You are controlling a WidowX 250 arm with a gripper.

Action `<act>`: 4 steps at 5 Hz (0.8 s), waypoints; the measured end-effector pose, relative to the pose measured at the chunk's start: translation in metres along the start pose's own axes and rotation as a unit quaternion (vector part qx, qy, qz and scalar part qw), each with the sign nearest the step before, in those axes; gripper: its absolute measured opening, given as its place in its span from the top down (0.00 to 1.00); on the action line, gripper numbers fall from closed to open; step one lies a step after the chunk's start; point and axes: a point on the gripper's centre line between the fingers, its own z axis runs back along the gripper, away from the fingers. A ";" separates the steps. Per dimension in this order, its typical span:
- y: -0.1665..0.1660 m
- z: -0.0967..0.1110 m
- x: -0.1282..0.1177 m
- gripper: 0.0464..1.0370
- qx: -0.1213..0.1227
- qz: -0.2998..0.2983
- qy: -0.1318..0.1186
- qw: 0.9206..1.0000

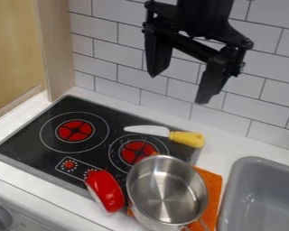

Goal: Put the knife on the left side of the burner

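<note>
Had gripper [178,89] up high in front of tiled wall [126,72], fingers spread wide apart.
Saw knife [164,132] lying on rear right part of stove [119,115], just behind right burner [137,151], pale blade pointing toward left burner [74,130], yellow handle reaching stove's rear right corner. Found steel pot [167,191] at front right, over orange cloth [214,186], with red object [105,190] just beside it at stove's front edge. Spotted gray basin [253,161] farther right, near cloth.
</note>
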 end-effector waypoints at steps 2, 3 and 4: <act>0.007 -0.036 0.001 0.04 0.005 -0.112 0.038 0.993; 0.020 -0.053 0.032 0.04 -0.019 -0.207 0.030 0.978; 0.030 -0.078 0.067 0.04 -0.051 -0.294 0.017 0.954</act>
